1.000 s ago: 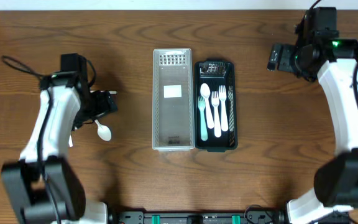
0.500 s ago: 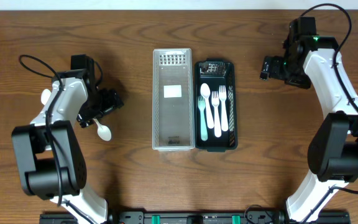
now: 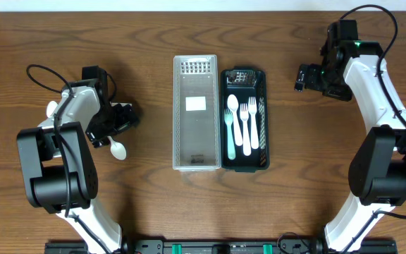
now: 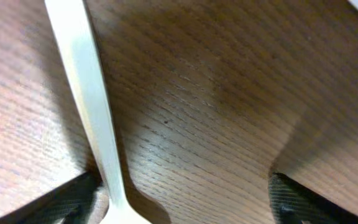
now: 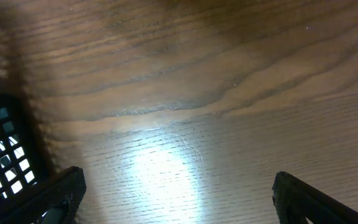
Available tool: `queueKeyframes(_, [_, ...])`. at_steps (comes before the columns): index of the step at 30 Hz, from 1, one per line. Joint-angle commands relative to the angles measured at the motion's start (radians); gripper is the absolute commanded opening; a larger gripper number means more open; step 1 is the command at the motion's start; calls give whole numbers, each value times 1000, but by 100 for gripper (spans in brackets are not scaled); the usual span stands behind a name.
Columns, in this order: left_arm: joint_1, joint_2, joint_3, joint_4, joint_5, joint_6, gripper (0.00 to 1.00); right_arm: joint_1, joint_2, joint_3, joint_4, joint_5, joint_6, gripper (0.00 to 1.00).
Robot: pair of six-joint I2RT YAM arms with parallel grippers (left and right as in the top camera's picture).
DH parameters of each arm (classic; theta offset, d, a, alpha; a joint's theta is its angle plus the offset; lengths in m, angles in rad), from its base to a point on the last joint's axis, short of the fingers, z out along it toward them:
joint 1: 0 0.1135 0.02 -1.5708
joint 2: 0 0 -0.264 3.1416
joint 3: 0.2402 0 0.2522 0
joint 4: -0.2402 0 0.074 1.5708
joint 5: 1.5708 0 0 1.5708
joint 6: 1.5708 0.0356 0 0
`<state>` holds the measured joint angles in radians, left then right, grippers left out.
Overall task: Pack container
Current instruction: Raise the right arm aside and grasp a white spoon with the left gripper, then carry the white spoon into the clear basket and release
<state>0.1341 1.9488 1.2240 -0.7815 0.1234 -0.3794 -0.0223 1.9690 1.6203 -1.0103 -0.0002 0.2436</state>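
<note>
Left pincer point(image 4: 182, 205) is gaping wide; white spoon point(image 4: 82, 93) is lying loose between its tips, not yet packed. Black container point(image 3: 263, 141) beyond is already holding other cutlery.

a: what's in view besides the job itself?
b: mostly the table point(image 3: 154, 204). it's brown wood, and from overhead the grain runs from 9 o'clock to 3 o'clock, with wavy, looping figure up toward 12 o'clock.
a: anything past it?
b: a thin pale strip point(image 3: 189, 3) along the 12 o'clock edge, beyond the far side of the wood. i can't tell what it is.
a: and close up?
b: the left wrist view shows fine slanting grain lines with tiny dark pores. in the right wrist view a bright glare patch point(image 5: 160, 174) sits on the wood near 6 o'clock, and the surface is darker toward 10 o'clock.
</note>
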Motion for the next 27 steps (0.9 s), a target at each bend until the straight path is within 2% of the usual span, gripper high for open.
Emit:
queueKeyframes(1, [6,39,4,-2,9,3,72,-3,8,-5,-4,12,-14,99])
queueKeyframes(2, [7,39,4,-2,8,3,63,-3,8,-5,-5,11,-17,99])
queueKeyframes(4, [7,39,4,-6,8,3,38,-3,8,-5,-5,12,-17,99])
queueKeyframes(6, [7,39,4,-6,8,3,27,-3,8,-5,-6,12,-17,99])
queueKeyframes(8, [7,39,4,-6,8,3,24,-3,8,-5,-7,12,-17,99])
queueKeyframes(9, [7,39,4,-6,8,3,19,-3,8,-5,-8,12,-18,99])
queueKeyframes(10, [7,39,4,-6,8,4,9,-3,8,-5,-8,12,-18,99])
queueKeyframes(11, [7,39,4,-5,8,4,6,-3,8,-5,-7,12,-19,99])
queueKeyframes(20, [-11,-21,46,-39,9,40,6,-3,8,-5,-7,11,-21,99])
queueKeyframes(23, [-61,-105,97,-71,9,60,6,-3,8,-5,-6,11,-21,99])
queueKeyframes(27, [-190,-243,182,-100,8,85,6,-4,8,-5,-3,11,-21,99])
